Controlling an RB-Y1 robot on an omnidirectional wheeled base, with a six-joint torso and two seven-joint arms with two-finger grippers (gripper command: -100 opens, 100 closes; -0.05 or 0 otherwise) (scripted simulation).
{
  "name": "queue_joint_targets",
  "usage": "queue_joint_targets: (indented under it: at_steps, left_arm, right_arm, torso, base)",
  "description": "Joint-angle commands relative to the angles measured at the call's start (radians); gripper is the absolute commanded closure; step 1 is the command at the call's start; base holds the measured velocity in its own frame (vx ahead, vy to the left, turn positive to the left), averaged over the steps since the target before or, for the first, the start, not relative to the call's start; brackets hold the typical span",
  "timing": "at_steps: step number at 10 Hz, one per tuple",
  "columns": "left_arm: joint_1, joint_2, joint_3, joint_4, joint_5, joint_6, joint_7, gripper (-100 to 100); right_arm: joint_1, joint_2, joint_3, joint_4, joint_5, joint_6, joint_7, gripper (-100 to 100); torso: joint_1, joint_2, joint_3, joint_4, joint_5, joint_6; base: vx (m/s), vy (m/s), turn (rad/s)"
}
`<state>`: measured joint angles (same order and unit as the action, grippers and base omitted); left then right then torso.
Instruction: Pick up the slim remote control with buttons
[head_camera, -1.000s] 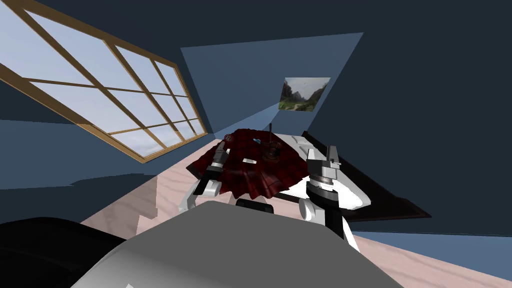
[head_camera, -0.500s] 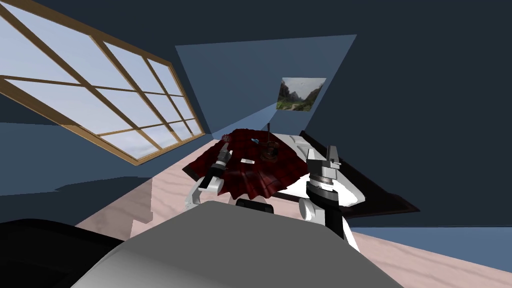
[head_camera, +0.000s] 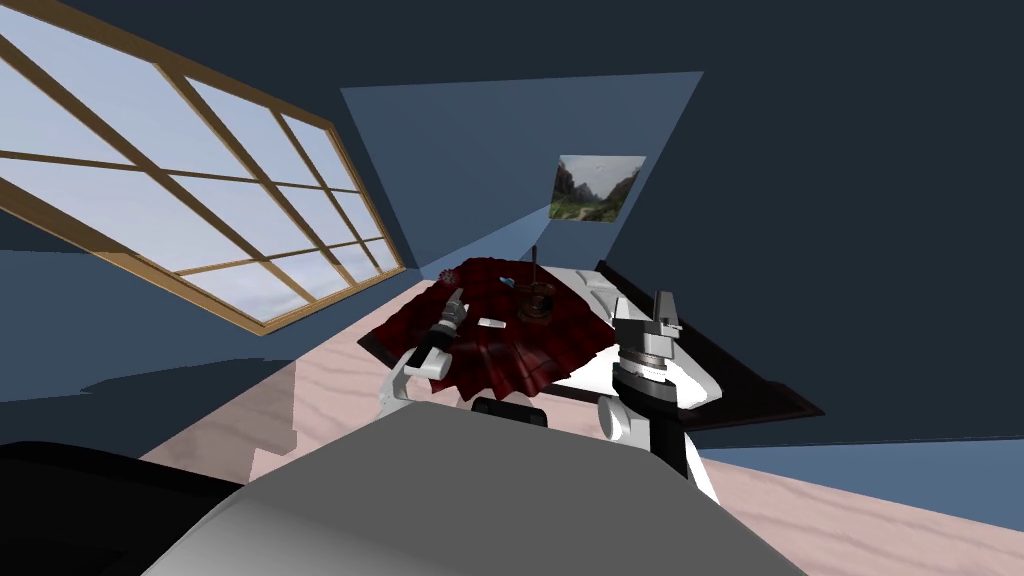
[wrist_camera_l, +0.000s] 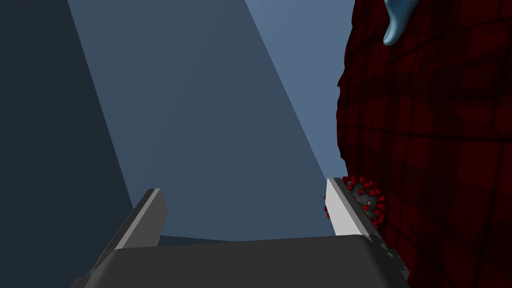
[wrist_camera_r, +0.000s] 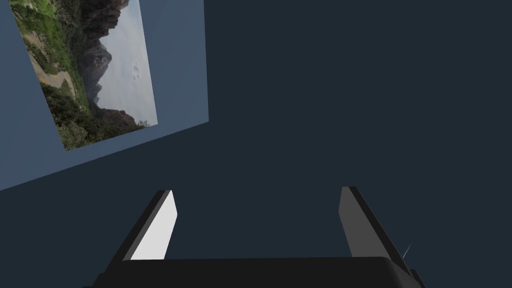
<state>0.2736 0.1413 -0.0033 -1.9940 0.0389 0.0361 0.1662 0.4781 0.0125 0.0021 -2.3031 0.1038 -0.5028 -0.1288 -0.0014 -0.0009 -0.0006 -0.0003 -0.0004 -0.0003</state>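
The slim remote (head_camera: 492, 322) is a small white bar lying on a dark red checked blanket (head_camera: 520, 345) that covers a bed. My left gripper (head_camera: 457, 300) hangs over the blanket's left edge, a short way left of the remote, and stands open with nothing between its fingers (wrist_camera_l: 247, 210). Well beyond one left fingertip (wrist_camera_l: 345, 212) is a small grey ball with red spikes (wrist_camera_l: 369, 201). My right gripper (head_camera: 647, 308) is raised over the bed's near right side, open and empty (wrist_camera_r: 255, 220).
A dark round vessel with a stick in it (head_camera: 537, 300) stands on the blanket beyond the remote. A small blue thing (head_camera: 508, 283) lies farther back. White bedding (head_camera: 600, 290) shows at the right, with a dark bed frame (head_camera: 760, 385). A large window (head_camera: 200, 200) is on the left.
My left arm has reached forward and a little right, bringing its gripper nearer the remote. My head view has shifted slightly. The right arm has not moved.
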Motion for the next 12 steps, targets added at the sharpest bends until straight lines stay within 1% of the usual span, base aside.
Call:
queue_joint_targets:
  at_steps: [1,2,3,4,5,6,7,8,9,10,11,12]
  left_arm:
    - [-0.029,0.007,-0.002,0.028,0.010,0.050,0.007,-100]
    - [-0.029,0.007,-0.002,0.028,0.010,0.068,0.007,-100]
    - [-0.055,0.010,-0.005,0.055,0.016,0.098,0.011,-100]
    - [-0.055,0.010,-0.005,0.055,0.016,0.122,0.011,-100]
    - [-0.083,0.012,-0.007,0.083,0.022,0.151,0.014,-100]
    - [-0.083,0.012,-0.007,0.083,0.022,0.177,0.014,-100]
    - [-0.111,0.014,-0.010,0.112,0.027,0.207,0.016,-100]
    - [-0.111,0.014,-0.010,0.112,0.027,0.234,0.016,-100]
    - [-0.139,0.016,-0.012,0.143,0.032,0.267,0.017,-100]
    - [-0.139,0.016,-0.012,0.143,0.032,0.292,0.017,-100]
    - [-0.168,0.017,-0.013,0.176,0.035,0.326,0.018,-100]
    - [-0.168,0.017,-0.013,0.176,0.035,0.351,0.018,-100]
  right_arm:
    - [0.000,0.000,0.000,0.000,0.000,0.000,0.000,0]
    - [0.000,0.000,0.000,0.000,0.000,0.000,0.000,0]
    - [0.000,0.000,0.000,0.000,0.000,0.000,0.000,0]
    - [0.000,0.000,0.000,0.000,0.000,0.000,0.000,0]
    - [0.000,0.000,0.000,0.000,0.000,0.000,0.000,0]
    - [0.000,0.000,0.000,0.000,0.000,0.000,0.000,0]
    - [0.000,0.000,0.000,0.000,0.000,0.000,0.000,0]
    - [0.000,0.000,0.000,0.000,0.000,0.000,0.000,0]
    - [0.000,0.000,0.000,0.000,0.000,0.000,0.000,0]
    - [0.000,0.000,0.000,0.000,0.000,0.000,0.000,0]
    - [0.000,0.000,0.000,0.000,0.000,0.000,0.000,0]
    - [0.000,0.000,0.000,0.000,0.000,0.000,0.000,0]
  torso:
    - [0.000,0.000,0.000,0.000,0.000,0.000]
    - [0.000,0.000,0.000,0.000,0.000,0.000]
    - [0.000,0.000,0.000,0.000,0.000,0.000]
    - [0.000,-0.001,0.000,0.000,0.000,0.000]
    - [0.000,0.000,0.000,0.000,0.000,0.000]
    - [0.000,0.000,0.000,0.000,0.000,0.000]
    - [0.000,0.000,0.000,0.000,0.000,0.000]
    - [0.000,-0.001,0.000,0.000,0.000,0.000]
    - [0.000,-0.001,0.000,0.000,0.000,0.000]
    - [0.000,-0.001,-0.001,0.000,0.000,0.000]
    - [0.001,-0.001,-0.001,0.000,0.000,0.000]
    - [0.000,-0.002,-0.001,0.000,0.000,0.000]
  base:
    - [0.019,-0.022,-0.053]
    - [0.017,-0.020,-0.027]
    - [0.021,-0.025,-0.045]
    - [0.018,-0.020,-0.024]
    - [0.015,-0.027,-0.042]
    - [0.019,-0.020,-0.024]
    - [0.024,-0.021,-0.035]
    - [0.024,-0.017,-0.021]
    - [0.033,-0.014,-0.033]
    - [0.031,-0.010,-0.021]
    - [0.040,-0.018,-0.027]
    - [0.031,-0.015,-0.011]
